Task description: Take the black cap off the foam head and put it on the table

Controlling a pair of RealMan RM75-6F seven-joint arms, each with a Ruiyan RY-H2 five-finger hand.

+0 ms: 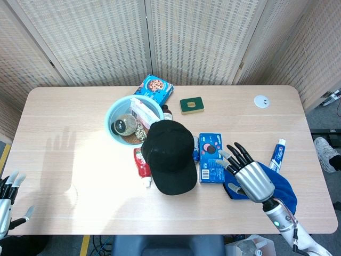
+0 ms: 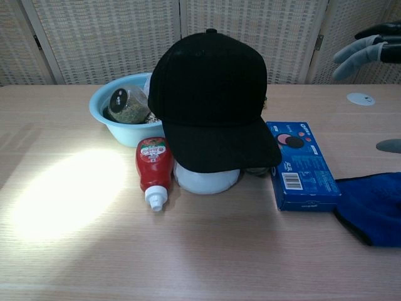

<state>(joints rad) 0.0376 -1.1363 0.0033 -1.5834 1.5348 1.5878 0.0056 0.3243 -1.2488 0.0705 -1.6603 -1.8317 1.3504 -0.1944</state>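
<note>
Black cap [image 1: 168,156] sits on the foam head [image 2: 207,178], left of the right hand [image 1: 249,176], whose fingers hover spread above the blue cloth [image 1: 277,185]. Left hand [image 1: 6,202] waits spread, empty, off the counter's [image 1: 80,202] near corner.

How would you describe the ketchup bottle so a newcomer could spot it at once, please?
Find the black cap mid-table. Just to its left, in front of the blue bowl, lies the ketchup bottle: the only red thing, with a white nozzle pointing toward the table's near edge.
</note>
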